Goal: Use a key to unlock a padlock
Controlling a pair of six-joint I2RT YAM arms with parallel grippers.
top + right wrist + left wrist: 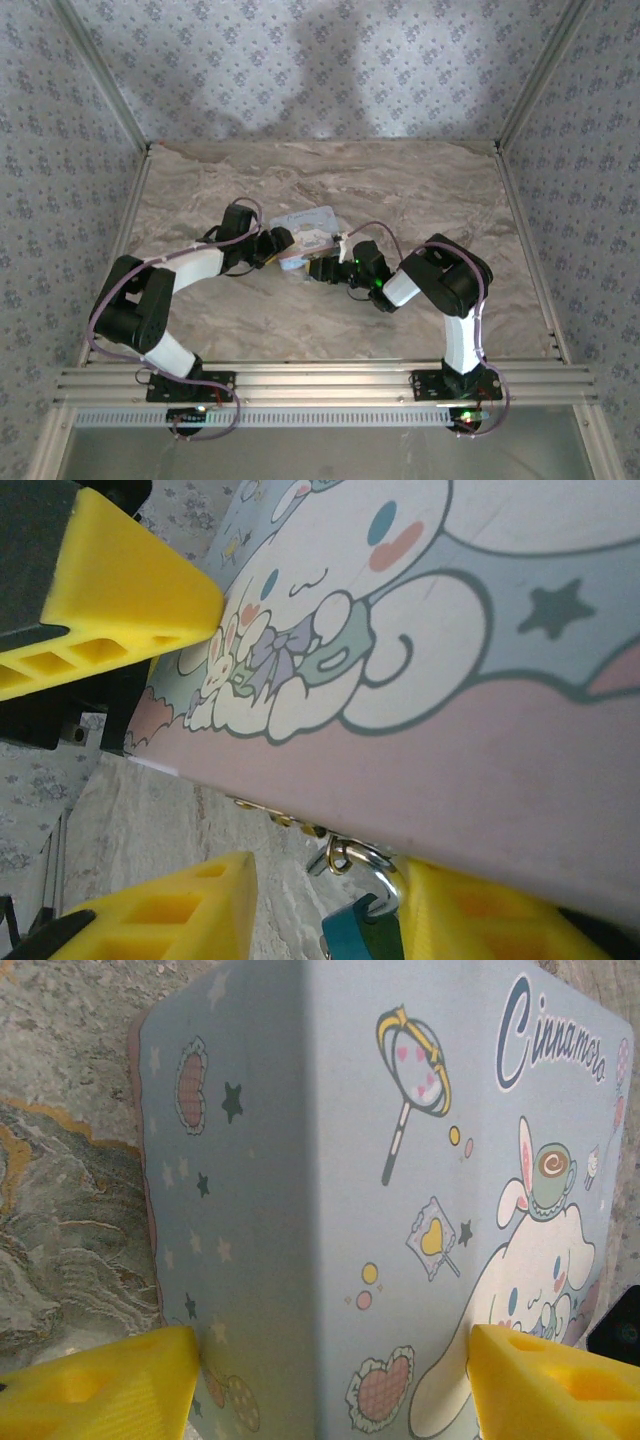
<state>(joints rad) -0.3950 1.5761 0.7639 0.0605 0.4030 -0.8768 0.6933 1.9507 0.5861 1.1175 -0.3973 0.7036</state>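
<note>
our left pincer (332, 1365) clamps the tin (330, 1160); the right pincer (330, 880), jaws apart, straddles the padlock (348, 940) at the tin's edge. we should close squarely on its body.

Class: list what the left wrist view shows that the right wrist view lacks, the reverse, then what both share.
Left wrist: the Cinnamoro lettering and a wand drawing on the pale blue tin. Right wrist: the teal padlock, its metal shackle and a gold chain at the tin's edge. Both: the tin, its white cartoon character, yellow gripper fingers, marbled table.
</note>
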